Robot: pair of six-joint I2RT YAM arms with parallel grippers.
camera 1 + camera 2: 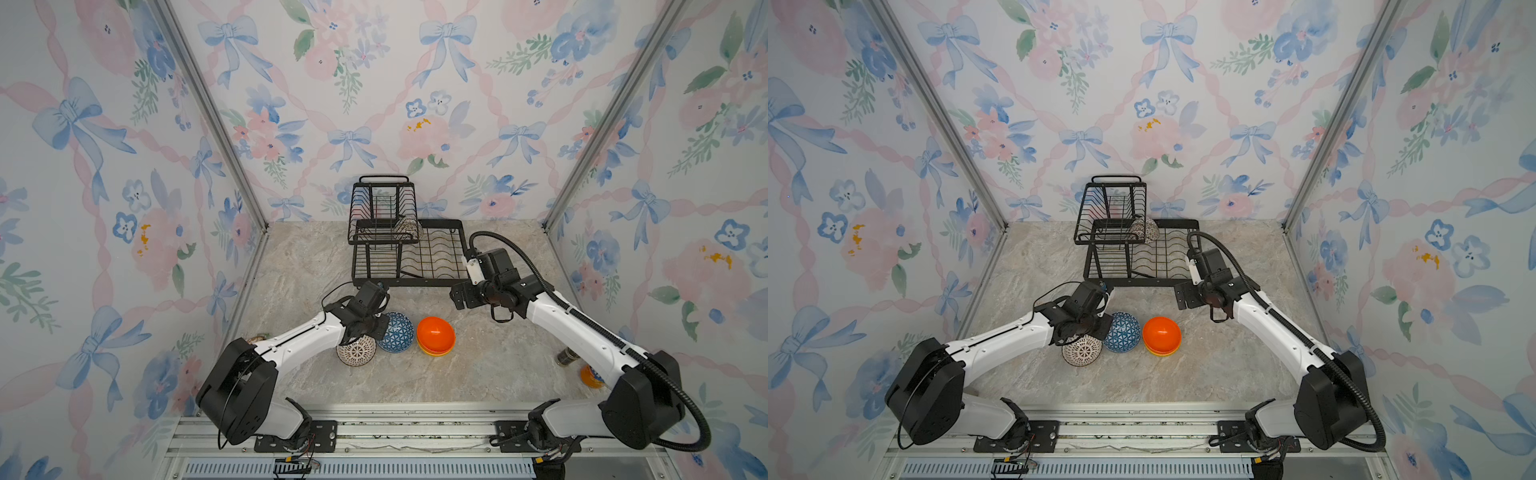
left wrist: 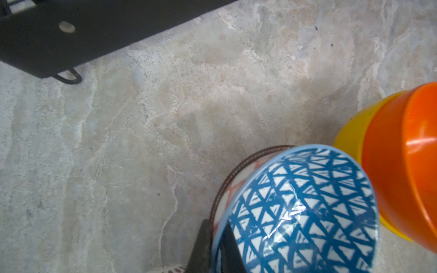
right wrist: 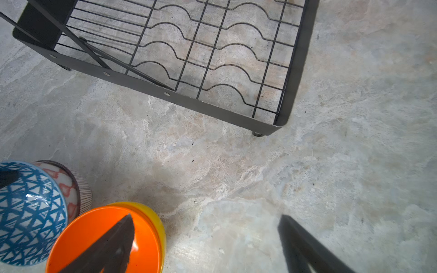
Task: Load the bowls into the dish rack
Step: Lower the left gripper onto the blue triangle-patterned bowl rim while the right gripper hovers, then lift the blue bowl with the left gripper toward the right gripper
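Note:
My left gripper (image 2: pixel 216 224) is shut on the light-blue rim of the blue bowl with white triangles (image 1: pixel 395 332) (image 2: pixel 307 208), one finger on each side of the rim. A pinkish striped bowl (image 2: pixel 227 186) (image 3: pixel 80 186) lies right under the blue one. The white lattice bowl (image 1: pixel 356 351) sits partly under my left wrist. The orange bowl (image 1: pixel 435 334) (image 3: pixel 94 234) is stacked on the yellow bowl (image 3: pixel 158 219). A brown-beige mosaic bowl (image 1: pixel 409 228) stands in the dish rack (image 1: pixel 419 282) (image 3: pixel 212 107). My right gripper (image 3: pixel 205 218) is open and empty over bare table beside the orange bowl.
An orange can (image 1: pixel 592 376) and a dark object (image 1: pixel 566 357) stand at the right, partly behind my right arm. Flowered walls close in the table on three sides. Marble tabletop (image 1: pixel 478 374) shows in front of the bowls.

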